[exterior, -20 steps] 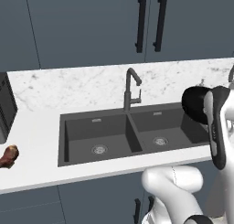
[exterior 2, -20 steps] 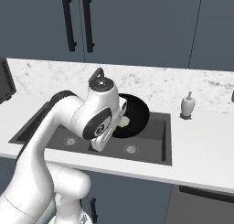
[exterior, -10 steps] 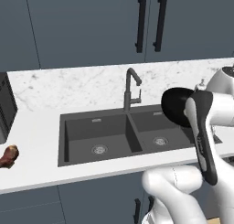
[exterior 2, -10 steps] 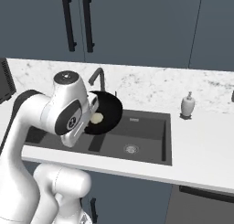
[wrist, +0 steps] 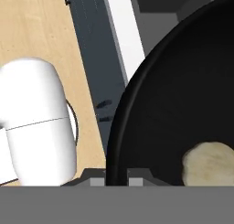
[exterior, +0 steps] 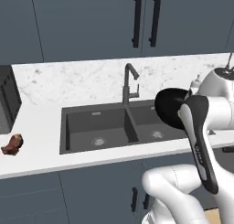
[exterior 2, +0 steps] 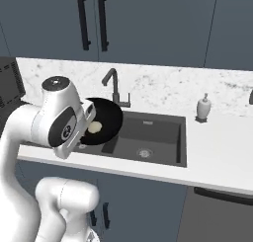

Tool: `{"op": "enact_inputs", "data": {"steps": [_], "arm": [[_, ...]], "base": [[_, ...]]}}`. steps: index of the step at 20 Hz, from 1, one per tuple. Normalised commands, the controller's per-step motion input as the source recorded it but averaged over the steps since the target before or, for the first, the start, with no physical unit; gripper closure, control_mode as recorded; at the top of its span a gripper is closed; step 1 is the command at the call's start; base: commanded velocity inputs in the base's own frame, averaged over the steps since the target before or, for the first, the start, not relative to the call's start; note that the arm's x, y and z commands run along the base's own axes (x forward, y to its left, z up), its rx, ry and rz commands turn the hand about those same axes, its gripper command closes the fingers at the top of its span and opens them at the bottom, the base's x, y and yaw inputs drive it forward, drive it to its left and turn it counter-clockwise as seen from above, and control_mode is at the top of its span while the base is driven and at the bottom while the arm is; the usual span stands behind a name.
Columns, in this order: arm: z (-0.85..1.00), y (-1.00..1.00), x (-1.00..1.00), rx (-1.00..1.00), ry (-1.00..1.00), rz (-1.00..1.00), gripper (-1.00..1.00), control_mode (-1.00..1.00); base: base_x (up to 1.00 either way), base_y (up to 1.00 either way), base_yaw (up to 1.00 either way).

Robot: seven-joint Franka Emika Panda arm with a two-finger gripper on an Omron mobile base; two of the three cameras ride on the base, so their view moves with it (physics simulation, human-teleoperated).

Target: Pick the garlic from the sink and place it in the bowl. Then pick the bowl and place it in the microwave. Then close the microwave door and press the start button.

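Currently, at far left on the counter [exterior: 41,127], a brown meat piece [exterior: 12,144] lies well apart from the sink [exterior: 98,127]. The faucet [exterior: 129,83] stands behind the basins. Above the sink front, the gripper [wrist: 116,178] is clenched on the rim of the bowl [exterior 2: 101,121], which is lifted clear and tilted. The garlic [exterior 2: 95,127] rests inside the bowl. Further right, a soap dispenser [exterior 2: 203,107] stands on the counter.
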Motion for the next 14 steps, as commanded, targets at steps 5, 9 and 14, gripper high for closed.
{"op": "enact_inputs", "data": {"steps": [5, 9, 14], "arm": [[0.00, 0.00, 0.00, 0.00, 0.00, 0.00, 1.00, 1.00], [0.00, 0.00, 0.00, 0.00, 0.00, 0.00, 1.00, 1.00], [0.00, 0.00, 0.00, 0.00, 0.00, 0.00, 1.00, 1.00]], "base": [[-0.96, -0.05, 0.46], [-0.11, 0.30, 0.90], [0.00, 0.08, 1.00]]}}
